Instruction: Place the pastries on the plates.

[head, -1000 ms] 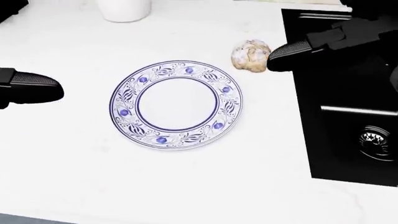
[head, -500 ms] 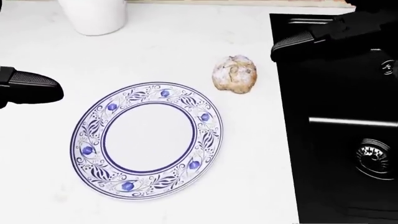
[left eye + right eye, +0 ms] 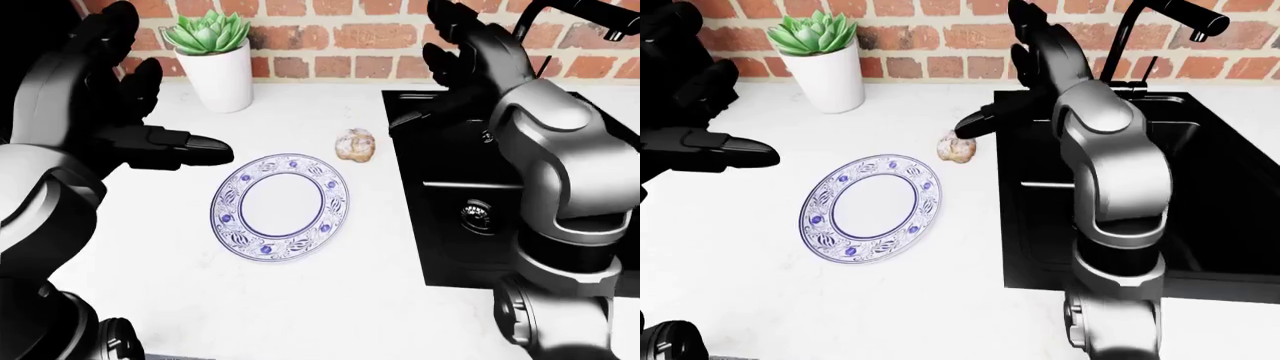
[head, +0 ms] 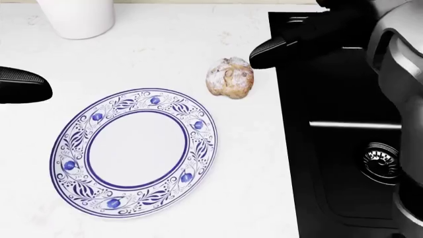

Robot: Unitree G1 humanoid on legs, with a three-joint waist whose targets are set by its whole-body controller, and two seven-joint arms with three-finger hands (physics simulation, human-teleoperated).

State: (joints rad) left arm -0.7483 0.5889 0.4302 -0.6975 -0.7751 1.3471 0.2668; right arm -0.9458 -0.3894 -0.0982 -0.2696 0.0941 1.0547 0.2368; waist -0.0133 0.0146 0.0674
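One crusty, sugar-dusted pastry [image 4: 230, 78] lies on the white counter, just past the upper right rim of a blue-patterned white plate [image 4: 198, 124], which has nothing on it. My right hand [image 3: 1005, 86] hovers open above the sink's left edge. One dark fingertip [image 4: 263, 49] points at the pastry from its upper right, a small gap away. Left of the plate my left hand [image 3: 165, 101] is held open above the counter, and its fingertip [image 4: 26, 85] shows at the head view's left edge. Neither hand holds anything.
A black sink [image 3: 470, 187] with a drain [image 4: 382, 161] lies right of the pastry, under a dark faucet [image 3: 1160, 19]. A white pot with a green succulent [image 3: 222, 71] stands by the brick wall, above and left of the plate.
The camera has moved: plate and pastry drift left in the head view. My right fingertip is closer to the pastry than half a second ago. The pastry still rests on the counter.
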